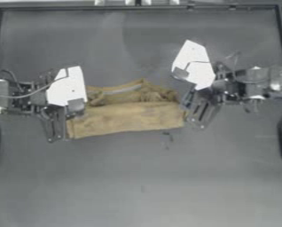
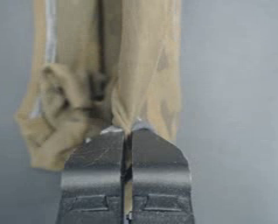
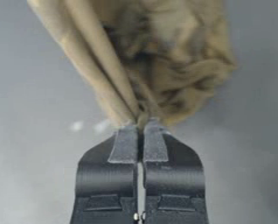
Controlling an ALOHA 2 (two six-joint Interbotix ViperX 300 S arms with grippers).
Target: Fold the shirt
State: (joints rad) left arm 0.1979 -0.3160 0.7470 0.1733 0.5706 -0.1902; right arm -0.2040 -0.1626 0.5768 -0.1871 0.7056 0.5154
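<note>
Left pincer (image 1: 72, 116) clamping the shirt's (image 1: 125, 113) left end, right pincer (image 1: 189, 106) clamping its right end

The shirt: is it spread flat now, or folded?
Folded and bunched, not flat. The shirt forms a narrow band stretched between the left gripper and the right gripper, each shut on one end.

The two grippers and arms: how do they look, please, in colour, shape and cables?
Left gripper and right gripper look alike: two dark grey, flat jaws that narrow toward the tip, with paler pads on the inner faces. From above, each arm carries a white angular wrist cover and silver-grey metal joints; a thin pale cable runs along the left arm.
</note>
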